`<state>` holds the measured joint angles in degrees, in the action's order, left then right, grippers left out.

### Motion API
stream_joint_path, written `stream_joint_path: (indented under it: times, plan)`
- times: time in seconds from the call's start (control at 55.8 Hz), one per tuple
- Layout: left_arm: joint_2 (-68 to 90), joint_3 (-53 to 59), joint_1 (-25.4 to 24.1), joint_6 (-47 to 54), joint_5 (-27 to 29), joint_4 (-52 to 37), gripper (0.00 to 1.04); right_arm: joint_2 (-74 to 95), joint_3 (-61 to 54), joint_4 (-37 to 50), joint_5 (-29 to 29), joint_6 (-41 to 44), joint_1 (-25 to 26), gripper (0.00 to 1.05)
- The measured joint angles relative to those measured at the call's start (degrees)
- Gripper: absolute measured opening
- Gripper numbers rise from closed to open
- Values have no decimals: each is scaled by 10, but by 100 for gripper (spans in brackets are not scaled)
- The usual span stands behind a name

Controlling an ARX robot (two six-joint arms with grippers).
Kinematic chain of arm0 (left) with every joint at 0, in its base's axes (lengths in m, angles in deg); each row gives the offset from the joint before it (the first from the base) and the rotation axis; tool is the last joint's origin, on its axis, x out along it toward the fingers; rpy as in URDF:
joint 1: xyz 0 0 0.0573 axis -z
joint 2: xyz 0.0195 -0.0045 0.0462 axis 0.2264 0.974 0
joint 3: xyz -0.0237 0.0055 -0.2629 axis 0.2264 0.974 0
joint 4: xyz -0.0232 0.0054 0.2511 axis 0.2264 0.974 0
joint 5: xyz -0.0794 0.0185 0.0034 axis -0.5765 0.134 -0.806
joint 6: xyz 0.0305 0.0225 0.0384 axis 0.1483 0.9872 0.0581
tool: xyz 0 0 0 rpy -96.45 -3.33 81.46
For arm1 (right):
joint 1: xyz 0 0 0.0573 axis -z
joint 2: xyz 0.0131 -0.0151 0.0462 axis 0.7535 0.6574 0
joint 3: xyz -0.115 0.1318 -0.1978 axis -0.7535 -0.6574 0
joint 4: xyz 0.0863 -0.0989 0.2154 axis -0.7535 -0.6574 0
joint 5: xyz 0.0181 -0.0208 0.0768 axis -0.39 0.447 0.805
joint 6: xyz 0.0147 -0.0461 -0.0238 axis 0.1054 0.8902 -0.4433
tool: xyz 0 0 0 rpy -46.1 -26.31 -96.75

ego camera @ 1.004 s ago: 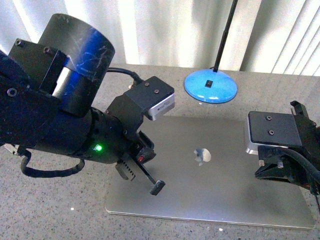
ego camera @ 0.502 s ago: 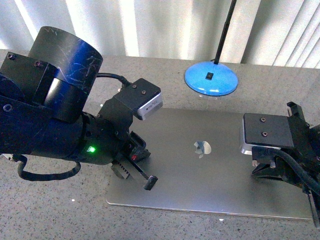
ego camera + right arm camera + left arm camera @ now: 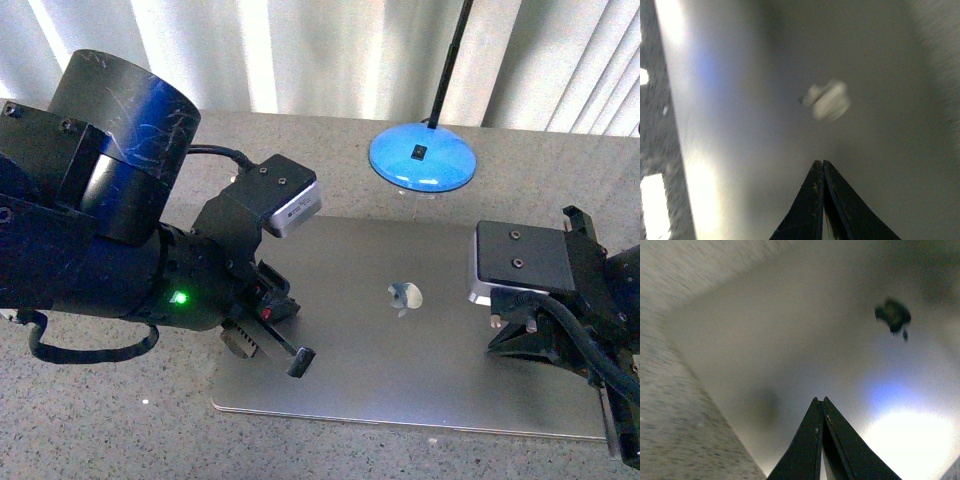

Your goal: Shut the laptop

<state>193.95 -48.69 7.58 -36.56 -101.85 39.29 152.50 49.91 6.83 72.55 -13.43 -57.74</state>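
Right now the speckled grey worktop (image 3: 100,420) is carrying the laptop (image 3: 400,360), which is lying flat with its lid down, close to the near edge. Its long axis is running side to side, roughly parallel with that edge; which long side is the hinge I cannot tell. The left gripper (image 3: 821,400) is hanging over the lid's left part with its claw pinched closed on nothing. The right gripper (image 3: 819,162) is doing likewise over the right part. A blue lamp base (image 3: 421,163) is sitting toward the far edge. The apple logo (image 3: 405,296) is showing mid-lid.
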Motion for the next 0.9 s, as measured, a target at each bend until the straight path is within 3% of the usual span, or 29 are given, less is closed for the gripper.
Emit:
stream_joint_path:
  times: [0.125,0.197,0.287,0.52,0.609,0.645,0.681,0.717,0.771,0.86,0.896]
  plan:
    - [-52,22,-22,-73,45,-85,4,-47,-15,99,-10,-94,3,3]
    - [-80,31,-35,-131,84,-132,12,-71,-23,160,-36,-162,7,8]
    - [-104,31,-47,-178,95,-151,26,-106,-30,238,-81,-307,17,25]
    - [-93,42,-43,-213,108,-158,60,-106,-37,242,-83,-412,21,61]
    - [-88,98,-35,-162,264,-334,45,-107,-38,242,-83,-422,21,75]
    - [-96,121,-40,-150,296,-380,40,-104,-41,254,-99,-432,18,78]
    - [-107,143,-48,-141,311,-413,34,-93,-61,326,-158,-451,10,74]
    - [-128,169,-59,-133,313,-437,27,-80,-96,440,-253,-489,5,67]
    - [-160,198,-71,-126,308,-446,18,-74,-146,555,-335,-525,5,58]
    - [-201,243,-91,-122,294,-448,3,-102,-216,677,-378,-558,13,41]
    - [-214,258,-95,-119,289,-448,4,-117,-227,686,-377,-562,15,37]
